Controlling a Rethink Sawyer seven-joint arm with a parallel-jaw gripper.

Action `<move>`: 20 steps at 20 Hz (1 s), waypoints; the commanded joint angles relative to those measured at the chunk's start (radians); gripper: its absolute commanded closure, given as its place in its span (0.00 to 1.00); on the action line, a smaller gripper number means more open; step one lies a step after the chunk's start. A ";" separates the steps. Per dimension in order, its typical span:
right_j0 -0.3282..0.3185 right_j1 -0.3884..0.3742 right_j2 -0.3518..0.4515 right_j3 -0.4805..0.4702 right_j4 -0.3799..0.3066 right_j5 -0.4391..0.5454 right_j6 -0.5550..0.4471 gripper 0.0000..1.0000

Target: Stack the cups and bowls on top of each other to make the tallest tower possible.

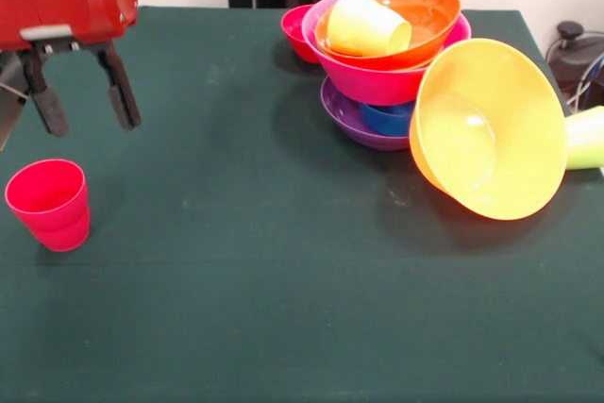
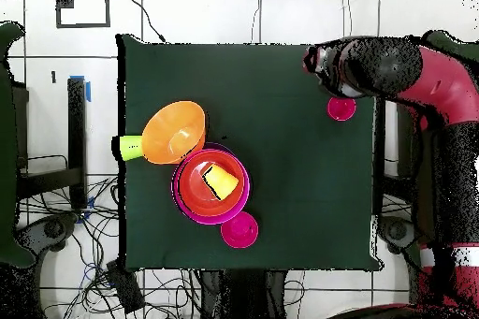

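My gripper (image 1: 83,112) is open and empty at the far left of the front view. It hangs just above and slightly right of the upright red cup (image 1: 49,203), not touching it. The tower stands at the back: a purple bowl (image 1: 351,120) lowest, then a blue bowl (image 1: 389,118), a pink bowl (image 1: 373,80) and a red-orange bowl (image 1: 425,16). A yellow cup (image 1: 366,25) lies on its side in the top bowl. A light orange bowl (image 1: 486,129) leans on its side against the tower. A lime green cup (image 1: 587,137) lies behind it. The lime green bowl is hidden.
A small red bowl (image 1: 295,30) sits on the green tablecloth (image 1: 283,280) just behind the tower. From overhead the arm (image 2: 374,67) reaches over the table's right edge beside the red cup (image 2: 341,108), and the tower (image 2: 187,205) stands left of centre.
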 commanded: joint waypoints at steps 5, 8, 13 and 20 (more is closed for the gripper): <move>-0.022 0.162 0.047 -0.048 -0.139 -0.018 -0.414 0.00; -0.026 0.186 0.058 -0.076 -0.146 -0.010 -0.437 0.00; -0.045 0.192 0.073 -0.110 -0.145 0.025 -0.475 0.00; -0.044 0.155 0.066 -0.113 -0.139 0.059 -0.468 0.00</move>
